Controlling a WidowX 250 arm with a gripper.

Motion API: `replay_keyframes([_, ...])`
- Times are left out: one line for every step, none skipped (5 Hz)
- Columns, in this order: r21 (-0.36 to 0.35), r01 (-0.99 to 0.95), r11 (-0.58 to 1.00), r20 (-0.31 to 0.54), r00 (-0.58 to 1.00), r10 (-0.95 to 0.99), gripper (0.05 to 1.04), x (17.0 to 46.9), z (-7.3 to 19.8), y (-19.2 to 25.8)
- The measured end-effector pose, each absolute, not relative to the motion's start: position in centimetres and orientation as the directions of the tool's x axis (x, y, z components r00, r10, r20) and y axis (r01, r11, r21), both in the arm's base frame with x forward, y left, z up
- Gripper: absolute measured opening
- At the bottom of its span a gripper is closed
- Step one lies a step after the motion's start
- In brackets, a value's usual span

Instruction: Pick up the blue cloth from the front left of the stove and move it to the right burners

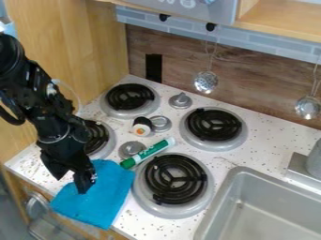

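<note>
Fingers [84, 180] parted, nothing gripped between them, on the black two-finger gripper [71, 184] of the black robot arm [47, 108]! One finger sits over the bright blue, soft fabric cloth [100, 199], and whether it touches the fabric, the view can't settle. That cloth is our landmark, folks: it lies on the white, dark-speckled countertop [235, 161], its lower part hanging over the front edge.

Just beside the cloth's upper right corner, it's the green-and-white cylindrical marker [149, 153], lying at a slant, green cap toward the fabric. Right of the cloth, a big black coil burner [175, 179] in its silvery round pan; directly above the cloth, another black coil burner [95, 137], partly hidden by the arm. Farther above the cloth, a third coil [130, 96], and off to its upper right, a fourth [214, 125].

Between those coils, up and right of the cloth, stands a small black-and-white cylinder with an orange spot [141, 126] (quite the little character!), with three round grey metal knobs [132, 149] nearby. Well to the cloth's right, the grey sink [266, 206]; high above and right of it, two shiny metal ladles [206, 82] hang before the wood-patterned wall [251, 89].
</note>
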State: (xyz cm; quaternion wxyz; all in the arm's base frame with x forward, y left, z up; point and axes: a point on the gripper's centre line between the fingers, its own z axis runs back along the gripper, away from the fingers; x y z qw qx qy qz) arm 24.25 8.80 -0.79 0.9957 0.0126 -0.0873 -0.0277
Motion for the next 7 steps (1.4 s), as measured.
replay_keyframes([0.024, 0.047, 0.999, 0.152, 0.987, -0.05, 1.001, 24.1, -2.0, 8.8])
replay_keyframes([0.027, 0.057, 0.998, 0.141, 0.988, -0.06, 1.001, 23.9, -2.5, 8.8])
replay_keyframes([0.015, 0.044, 0.999, 0.117, 0.992, -0.045, 0.972, 23.8, -3.3, 8.8])
replay_keyframes([0.004, 0.037, 0.999, 0.103, 0.994, -0.037, 0.834, 24.0, -3.6, 8.6])
replay_keyframes([-0.016, 0.053, 0.998, 0.098, 0.994, -0.051, 0.546, 24.3, -3.7, 7.3])
replay_keyframes([-0.034, 0.075, 0.997, 0.087, 0.994, -0.071, 0.3, 24.4, -3.6, 5.9])
replay_keyframes([-0.057, 0.117, 0.992, 0.084, 0.99, -0.112, 0.16, 24.7, -3.6, 4.0])
